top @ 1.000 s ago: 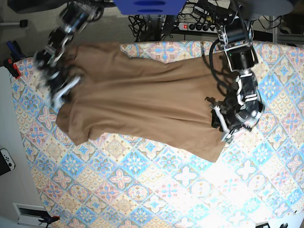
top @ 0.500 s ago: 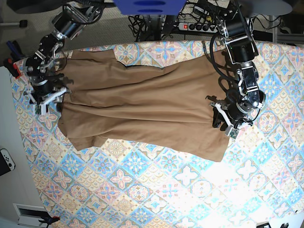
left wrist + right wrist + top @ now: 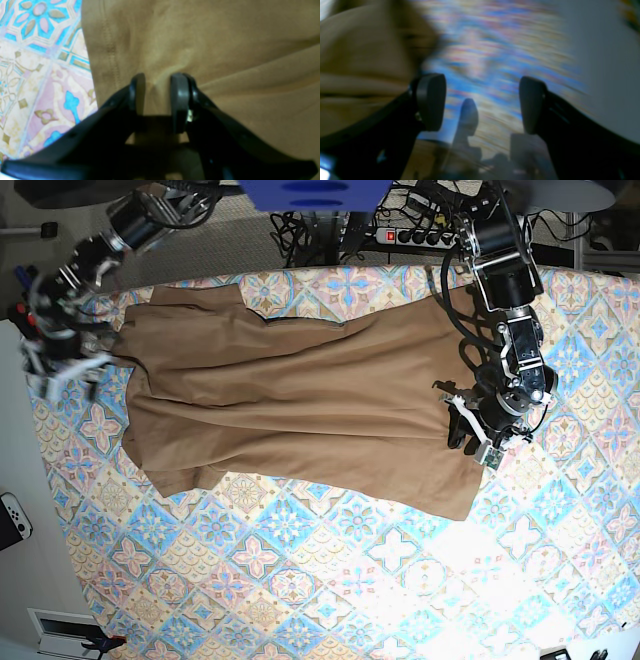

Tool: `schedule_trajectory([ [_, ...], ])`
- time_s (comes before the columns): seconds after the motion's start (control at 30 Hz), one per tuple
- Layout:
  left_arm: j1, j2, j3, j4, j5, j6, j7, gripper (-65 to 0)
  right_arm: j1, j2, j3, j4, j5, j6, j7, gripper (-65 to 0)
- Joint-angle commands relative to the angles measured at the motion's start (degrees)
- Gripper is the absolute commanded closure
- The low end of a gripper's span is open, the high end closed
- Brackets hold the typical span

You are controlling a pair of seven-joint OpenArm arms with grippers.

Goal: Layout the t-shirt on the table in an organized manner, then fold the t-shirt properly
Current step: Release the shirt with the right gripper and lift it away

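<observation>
Tan-brown soft cotton t-shirt (image 3: 300, 410) lies spread but wrinkled across my table with the blue, pink and cream tiled cloth (image 3: 330, 580). My left gripper (image 3: 156, 82) rests part open on the fabric just inside the hem. My right gripper (image 3: 481, 102) hangs spread wide and empty beside the far sleeve end. If I pinch and tug left now, the unanchored shirt could slide and bunch.

You have bare table (image 3: 330, 580) across the whole near half below the t-shirt (image 3: 300, 400). At the far edge, cables and a power strip (image 3: 420, 236) crowd the way. A white controller (image 3: 14, 520) lies off the table's left side.
</observation>
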Motion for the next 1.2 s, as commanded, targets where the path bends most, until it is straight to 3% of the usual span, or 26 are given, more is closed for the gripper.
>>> schedule_trajectory([
  [0.0,3.7,0.3,0.3,-2.9,12.4,0.5,18.6,-17.8,0.7,0.3,1.3,2.2,1.5,0.6,1.6,-43.9],
  [0.1,3.7,0.4,0.2,-0.6,11.9,0.5,18.6,-17.8,-0.6,-1.3,6.1,4.5,1.5,0.6,1.5,-43.9],
  [0.23,4.7,2.7,-5.3,7.5,6.8,0.5,18.7,-17.8,-1.4,-5.1,11.3,8.0,1.5,0.6,1.0,-43.9],
  [0.37,6.9,4.1,-6.2,16.4,3.1,0.5,18.7,-17.8,-2.9,-8.8,14.8,9.8,1.5,0.6,1.1,-43.9],
  [0.57,11.8,5.5,-6.2,26.9,-3.6,0.5,18.7,-17.8,-3.8,-9.6,19.2,8.3,1.6,0.6,0.9,-43.9],
  [0.7,13.4,5.3,-6.3,30.1,-8.3,0.5,18.7,-17.8,-3.9,-9.6,21.0,6.9,1.6,0.6,-2.8,-43.9],
  [0.83,13.1,5.2,-6.3,30.0,-8.5,0.5,18.7,-17.9,-3.9,-9.6,20.9,7.0,1.6,0.6,-5.8,-43.9],
  [1.17,7.8,5.7,-6.8,30.0,-5.2,0.5,18.8,-18.0,-7.2,-9.6,16.7,8.1,3.1,0.6,-5.8,-43.9],
])
